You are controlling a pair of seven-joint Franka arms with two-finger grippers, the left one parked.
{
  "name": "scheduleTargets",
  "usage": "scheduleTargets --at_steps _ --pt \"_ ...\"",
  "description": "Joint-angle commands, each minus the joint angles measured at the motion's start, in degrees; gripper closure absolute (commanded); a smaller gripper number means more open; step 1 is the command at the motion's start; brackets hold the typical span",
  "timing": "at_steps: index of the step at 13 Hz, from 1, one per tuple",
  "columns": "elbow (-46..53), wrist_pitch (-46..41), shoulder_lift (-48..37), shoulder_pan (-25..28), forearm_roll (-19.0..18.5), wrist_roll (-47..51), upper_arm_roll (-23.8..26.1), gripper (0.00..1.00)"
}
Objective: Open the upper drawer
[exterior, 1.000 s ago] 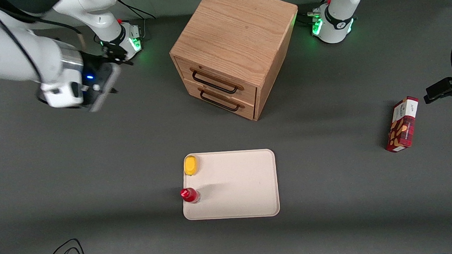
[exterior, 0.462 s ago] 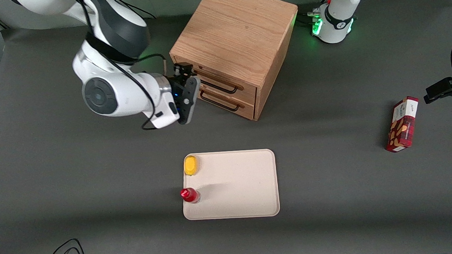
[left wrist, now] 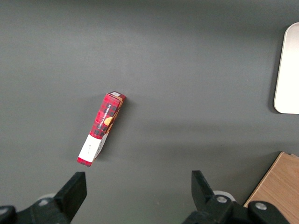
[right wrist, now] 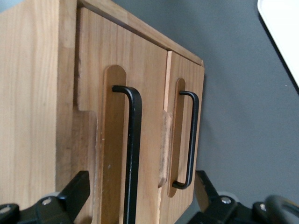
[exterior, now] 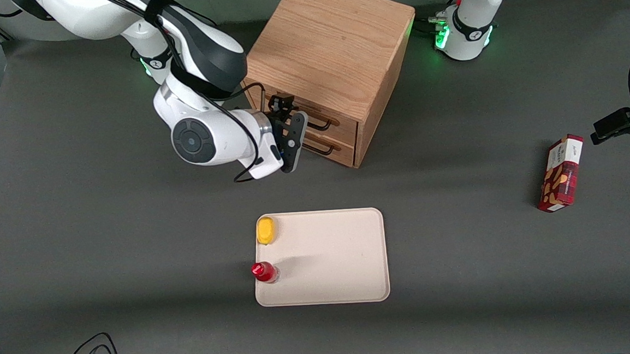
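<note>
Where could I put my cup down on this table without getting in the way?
Most of the tray is bare; only the yellow piece and red bottle sit along one edge. The table between tray and red box is free. It's crowded where the hand sits, open, at the upper drawer.

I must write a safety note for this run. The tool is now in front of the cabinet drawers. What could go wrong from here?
1. The tool, fingers apart, is in front of both drawers; the upper drawer handle and the lower handle lie close together, so it might catch the wrong one.
2. The fingers have not yet closed on the handle; a shallow grip may slip when pulling.
3. The cabinet stands loose on the table, so it may slide.
</note>
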Motion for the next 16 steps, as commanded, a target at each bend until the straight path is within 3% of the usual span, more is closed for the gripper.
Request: scheduleTargets --at_steps 1,3,6,12,16 --pt "-3.16 2.75 -0.79 -0.13 -1.29 0.09 0.59 0.0" --pt "-4.66 4.51 -0.62 -0.22 -4.01 0.09 1.65 0.0" --pt "-4.75 5.57 0.53 -0.13 -4.2 0.09 1.65 0.0" --pt "-2.39 7.68 4.82 -0.39 -8.76 0.18 1.65 0.0" --pt "2.09 7.59 8.25 -0.48 -8.94 0.27 0.77 0.0"
